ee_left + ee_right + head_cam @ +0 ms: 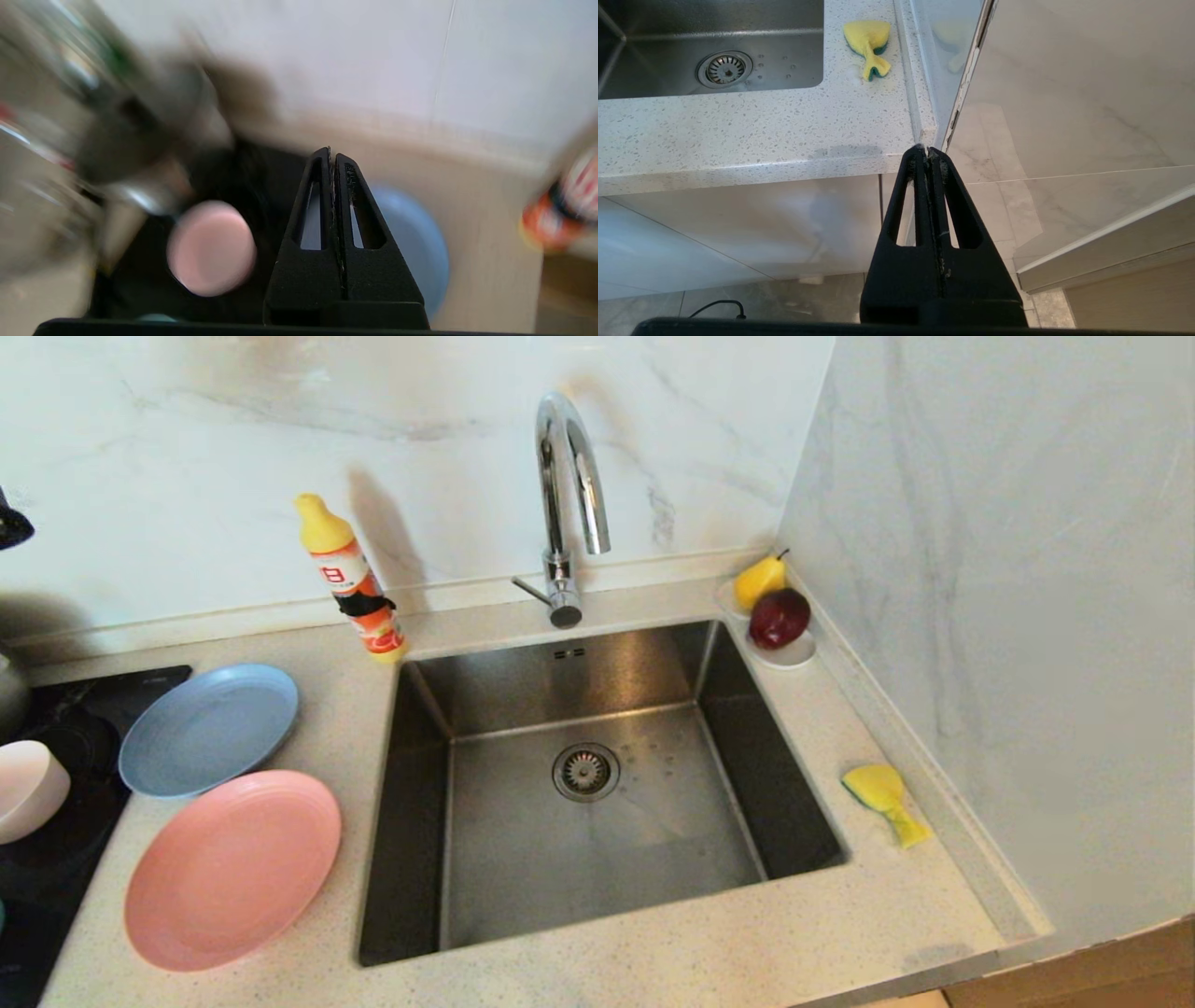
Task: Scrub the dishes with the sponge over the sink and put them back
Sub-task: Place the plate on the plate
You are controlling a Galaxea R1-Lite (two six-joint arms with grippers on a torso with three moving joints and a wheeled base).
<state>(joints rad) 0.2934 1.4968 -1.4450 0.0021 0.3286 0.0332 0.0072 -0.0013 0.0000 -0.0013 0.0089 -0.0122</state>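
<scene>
The left gripper (332,156) has its two black fingers pressed flat together with nothing between them, and it hangs above the left end of the counter. Just beyond and below its tips lies the grey-blue plate (411,238), partly hidden by the fingers. The pale pink bowl (211,248) sits on the black cooktop (243,186) to one side of the plate, apart from the gripper. On the far side of the plate stands the orange bottle (560,205) with a yellow cap, well away from the fingers. In the head view the grey-blue plate (207,728) and the pink plate (231,868) lie flat on the speckled counter (653,952) to the left of the sink (597,784), their rims touching or nearly so; I cannot tell which. The pale pink bowl (28,789) rests on the cooktop (65,859) beside them. The right gripper (928,151) is likewise pinched closed and empty. It is held above counter height, out past the counter's front edge at the right corner. The sponge (869,44) lies yellow side up on the counter well ahead of that gripper, just beside the sink's (710,46) right rim and near the side wall. The sponge (885,801) touches neither gripper.
</scene>
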